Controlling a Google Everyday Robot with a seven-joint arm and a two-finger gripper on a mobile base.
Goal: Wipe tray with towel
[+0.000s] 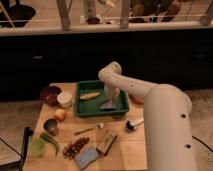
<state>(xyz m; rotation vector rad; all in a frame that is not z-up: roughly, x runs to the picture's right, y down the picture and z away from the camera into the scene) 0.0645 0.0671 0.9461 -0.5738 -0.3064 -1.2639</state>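
Observation:
The green tray (85, 111) lies at the back middle of the wooden table. The pale grey-white towel (108, 104) hangs in a small peak down to the tray's floor at its right side. My gripper (111, 96) points down just above the cloth, inside the tray, and looks shut on the towel's top. A yellowish banana-like item (90, 95) lies in the left half of the tray, apart from the towel.
Left of the tray stand a dark red bowl (50, 94), a white cup (64, 99), an orange fruit (60, 115) and a metal cup (50, 125). In front lie a fork (90, 129), grapes (75, 146), a blue sponge (86, 156) and a brown packet (106, 141).

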